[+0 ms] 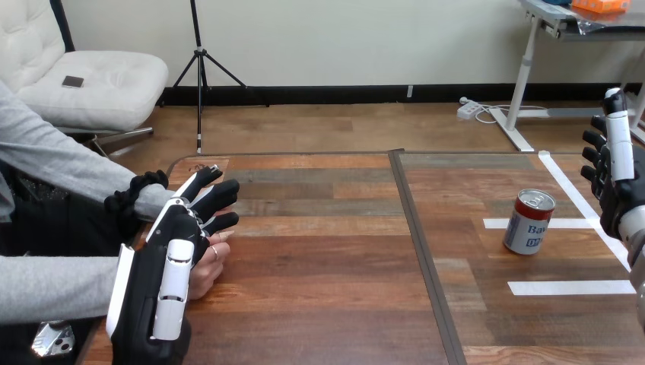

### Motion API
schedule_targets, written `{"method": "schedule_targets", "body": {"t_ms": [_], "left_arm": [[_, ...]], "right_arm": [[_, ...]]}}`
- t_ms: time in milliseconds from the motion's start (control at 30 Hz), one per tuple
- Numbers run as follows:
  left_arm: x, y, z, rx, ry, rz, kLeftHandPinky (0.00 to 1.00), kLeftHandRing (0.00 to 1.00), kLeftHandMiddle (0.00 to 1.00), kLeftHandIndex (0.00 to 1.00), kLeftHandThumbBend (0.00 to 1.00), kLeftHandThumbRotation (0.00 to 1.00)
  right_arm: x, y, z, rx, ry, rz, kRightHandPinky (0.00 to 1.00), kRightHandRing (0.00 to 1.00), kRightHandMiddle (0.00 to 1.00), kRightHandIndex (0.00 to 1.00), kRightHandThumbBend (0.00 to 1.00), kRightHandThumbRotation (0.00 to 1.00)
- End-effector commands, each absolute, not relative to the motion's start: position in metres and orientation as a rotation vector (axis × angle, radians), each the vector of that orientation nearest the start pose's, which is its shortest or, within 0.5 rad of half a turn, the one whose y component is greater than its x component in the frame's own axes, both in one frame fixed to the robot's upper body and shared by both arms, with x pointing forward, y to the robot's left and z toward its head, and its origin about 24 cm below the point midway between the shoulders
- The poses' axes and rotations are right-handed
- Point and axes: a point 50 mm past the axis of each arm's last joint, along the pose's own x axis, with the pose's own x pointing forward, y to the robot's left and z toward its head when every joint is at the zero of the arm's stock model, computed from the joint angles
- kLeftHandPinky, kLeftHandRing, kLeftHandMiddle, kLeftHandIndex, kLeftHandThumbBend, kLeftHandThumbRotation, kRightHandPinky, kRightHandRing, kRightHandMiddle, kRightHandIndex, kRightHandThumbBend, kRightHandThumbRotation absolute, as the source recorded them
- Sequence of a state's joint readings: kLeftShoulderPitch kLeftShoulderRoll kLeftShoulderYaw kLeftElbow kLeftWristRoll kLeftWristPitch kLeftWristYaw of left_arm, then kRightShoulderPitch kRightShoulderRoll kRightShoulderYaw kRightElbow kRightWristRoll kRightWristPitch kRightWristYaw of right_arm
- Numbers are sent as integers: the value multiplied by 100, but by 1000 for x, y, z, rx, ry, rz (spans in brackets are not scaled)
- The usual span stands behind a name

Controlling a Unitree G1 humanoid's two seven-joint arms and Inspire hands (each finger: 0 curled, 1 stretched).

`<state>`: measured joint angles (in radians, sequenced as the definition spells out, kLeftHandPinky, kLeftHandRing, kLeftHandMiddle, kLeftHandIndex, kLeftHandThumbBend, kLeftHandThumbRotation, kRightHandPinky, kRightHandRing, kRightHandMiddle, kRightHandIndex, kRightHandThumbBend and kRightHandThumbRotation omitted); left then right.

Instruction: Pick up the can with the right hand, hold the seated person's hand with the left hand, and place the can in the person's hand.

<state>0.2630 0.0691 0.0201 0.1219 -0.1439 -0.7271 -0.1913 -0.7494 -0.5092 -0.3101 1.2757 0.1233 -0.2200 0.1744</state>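
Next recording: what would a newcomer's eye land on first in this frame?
The robot's left hand at lower left, lying over the person's hand at the left edge of the table. Then the can, upright on the right half between white tape strips, with the right hand raised open at the right edge, apart from it.

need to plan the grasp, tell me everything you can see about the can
The can is a small cylinder, metal by its look, with a silvery top, a red band under the rim and a white label with blue print below. It stands upright on the right half of the wooden table, among white tape strips. Nothing touches it; the right hand is off to its right, apart from it.
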Motion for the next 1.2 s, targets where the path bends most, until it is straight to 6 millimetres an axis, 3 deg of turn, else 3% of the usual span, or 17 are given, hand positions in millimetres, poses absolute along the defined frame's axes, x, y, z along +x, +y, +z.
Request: {"method": "schedule_targets", "body": {"t_ms": [0, 500, 1167], "left_arm": [[191, 177, 40, 16, -431, -71, 76, 83, 81, 85, 45, 100], [192, 176, 39, 10, -431, -74, 74, 84, 81, 86, 44, 100], [192, 177, 40, 5, -432, -72, 75, 84, 82, 86, 43, 100]], "right_arm": [[347, -309, 65, -23, 163, -260, 99, 97, 95, 96, 91, 100], [342, -303, 50, -15, 195, -252, 96, 95, 94, 93, 91, 100], [336, -294, 33, -18, 249, -225, 100, 99, 97, 97, 100, 98]]}}
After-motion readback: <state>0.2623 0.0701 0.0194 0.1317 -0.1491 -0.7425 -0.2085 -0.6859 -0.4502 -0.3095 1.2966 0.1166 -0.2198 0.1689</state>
